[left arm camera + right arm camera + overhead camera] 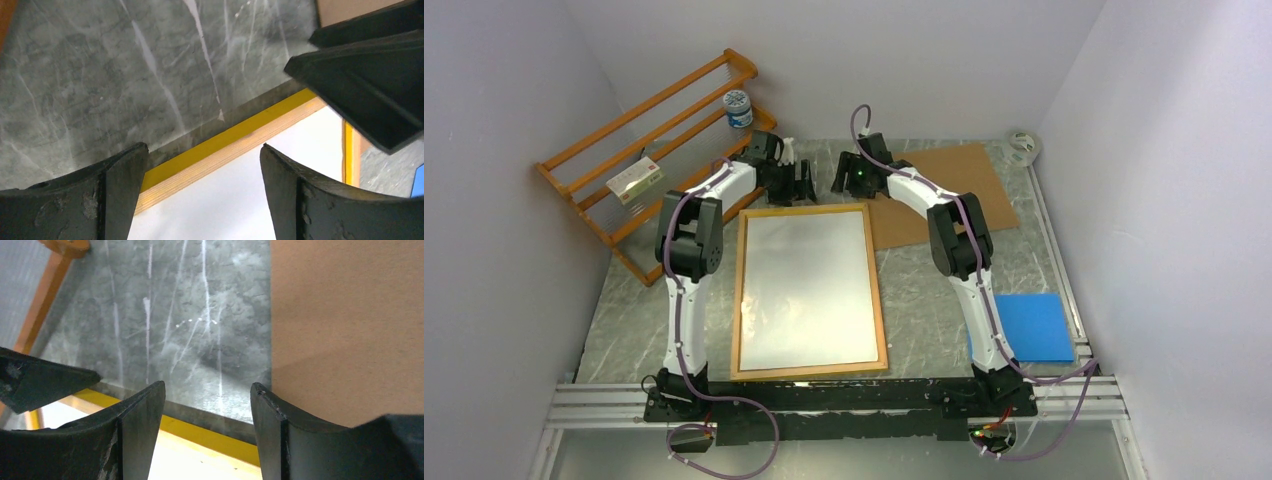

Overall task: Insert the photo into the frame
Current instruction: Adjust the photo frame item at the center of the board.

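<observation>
On the table [924,300], frame [737,300] lengthwise near-to-far, left gripper [205,150] spread, right gripper [207,387] spread

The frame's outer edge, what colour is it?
Yellow; the frame shows a yellow outer strip beside plain wood, clearest in the left wrist view.

Between the fingers of the left tool [202,146] only part of one side of the frame [225,137] shows, the rest cut off by the picture's edges. The photo [240,200] below that tool shows plain white, its printed side hidden. Beyond the right tool [207,384], the brown board [345,325] runs out of view.
</observation>
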### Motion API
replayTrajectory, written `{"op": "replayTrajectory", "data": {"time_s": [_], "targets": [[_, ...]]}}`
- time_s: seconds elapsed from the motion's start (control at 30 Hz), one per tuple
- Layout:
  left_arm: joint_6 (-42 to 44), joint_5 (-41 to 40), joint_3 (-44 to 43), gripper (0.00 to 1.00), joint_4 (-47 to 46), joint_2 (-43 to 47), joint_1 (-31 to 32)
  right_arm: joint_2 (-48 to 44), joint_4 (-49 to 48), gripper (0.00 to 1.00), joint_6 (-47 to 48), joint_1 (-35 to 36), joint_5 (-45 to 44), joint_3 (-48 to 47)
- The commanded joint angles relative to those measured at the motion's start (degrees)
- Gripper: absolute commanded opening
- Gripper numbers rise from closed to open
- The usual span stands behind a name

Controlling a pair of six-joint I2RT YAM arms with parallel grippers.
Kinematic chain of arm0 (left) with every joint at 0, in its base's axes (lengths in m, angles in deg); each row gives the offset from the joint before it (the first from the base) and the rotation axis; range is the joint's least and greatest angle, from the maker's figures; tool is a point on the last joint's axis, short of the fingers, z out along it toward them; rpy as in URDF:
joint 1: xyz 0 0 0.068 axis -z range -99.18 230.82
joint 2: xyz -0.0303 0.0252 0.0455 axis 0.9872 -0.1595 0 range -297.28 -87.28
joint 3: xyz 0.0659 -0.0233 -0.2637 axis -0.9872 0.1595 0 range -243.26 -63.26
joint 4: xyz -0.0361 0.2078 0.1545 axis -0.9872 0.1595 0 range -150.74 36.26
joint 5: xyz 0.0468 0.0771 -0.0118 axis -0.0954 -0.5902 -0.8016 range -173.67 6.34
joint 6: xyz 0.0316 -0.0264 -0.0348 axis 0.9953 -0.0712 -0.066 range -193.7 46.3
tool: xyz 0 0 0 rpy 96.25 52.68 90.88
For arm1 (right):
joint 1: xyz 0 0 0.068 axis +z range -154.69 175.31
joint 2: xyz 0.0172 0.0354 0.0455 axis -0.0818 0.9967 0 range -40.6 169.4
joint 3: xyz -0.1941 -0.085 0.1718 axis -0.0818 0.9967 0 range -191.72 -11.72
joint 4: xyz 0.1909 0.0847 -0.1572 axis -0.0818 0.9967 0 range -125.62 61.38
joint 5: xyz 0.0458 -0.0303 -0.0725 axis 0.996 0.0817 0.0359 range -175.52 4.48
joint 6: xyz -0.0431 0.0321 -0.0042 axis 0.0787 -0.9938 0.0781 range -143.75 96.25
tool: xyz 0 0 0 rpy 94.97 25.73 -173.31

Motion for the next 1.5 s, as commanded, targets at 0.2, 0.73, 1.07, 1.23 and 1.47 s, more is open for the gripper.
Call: {"op": "replayTrajectory", "data": {"time_s": [0.2,0.73,1.07,1.23,1.47], "targets": [[3.8,-3.3,-0.5,0.87,4.8,-0.8,-1.2,2.7,19.0,0.71,8.4,0.1,-12.4,-5.4],[2.9,-3.3,4.1,0.85,3.9,-0.3,-2.5,-2.9,20.3,0.80,9.3,-0.9,-12.4,-1.4],[-1.3,3.4,-7.0,0.88,-1.5,-2.6,-2.3,-22.2,9.6,0.81,-4.5,-3.5,-8.6,14.1],[-3.5,5.5,-11.8,0.88,-5.9,-4.9,-1.6,-22.6,7.0,0.80,-2.4,-5.7,-9.7,16.6],[-4.1,5.9,-10.4,0.88,-7.2,-4.5,-0.8,-8.9,5.7,0.75,5.9,-5.8,-14.5,0.4]]}}
